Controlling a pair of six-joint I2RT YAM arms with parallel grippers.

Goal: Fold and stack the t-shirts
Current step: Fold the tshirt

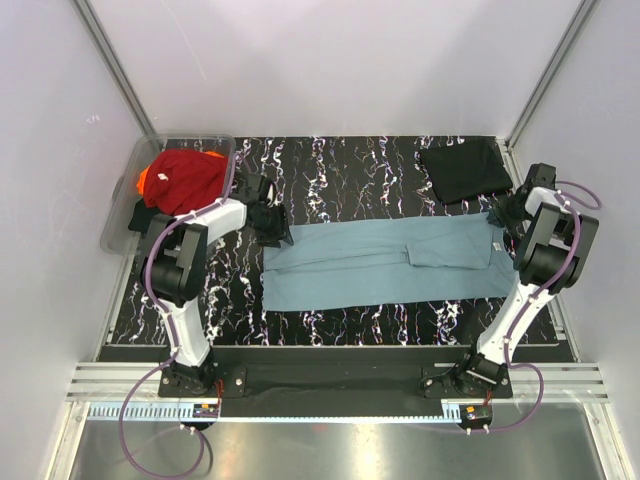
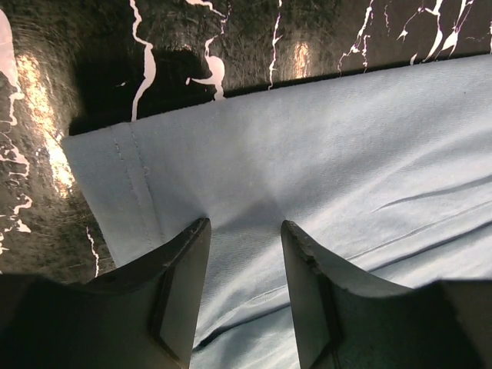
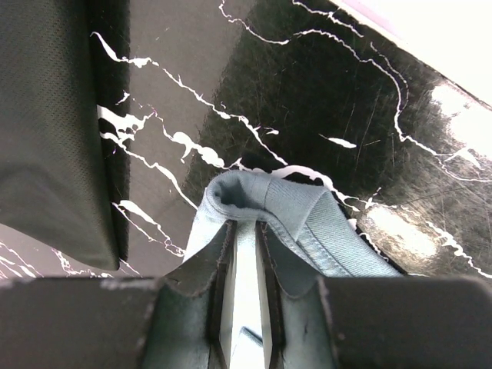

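Note:
A dusty teal-blue t-shirt (image 1: pixel 380 262) lies folded into a long strip across the middle of the black marbled mat. My left gripper (image 1: pixel 272 228) is at its left end, open. In the left wrist view its fingers (image 2: pixel 184 284) straddle flat fabric (image 2: pixel 323 146) just inside the stitched hem. My right gripper (image 1: pixel 500 222) is at the shirt's right end. In the right wrist view this gripper (image 3: pixel 244 224) is shut on the ribbed collar (image 3: pixel 307 211), which bunches up over the fingertips. A folded black t-shirt (image 1: pixel 465 170) rests at the back right.
A clear plastic tub (image 1: pixel 120 225) at the back left holds a red shirt (image 1: pixel 185 178), an orange one (image 1: pixel 144 180) and a black one (image 1: pixel 142 215). White walls and metal posts close in the mat on three sides. The folded black shirt (image 3: pixel 54 123) lies just left of the right gripper.

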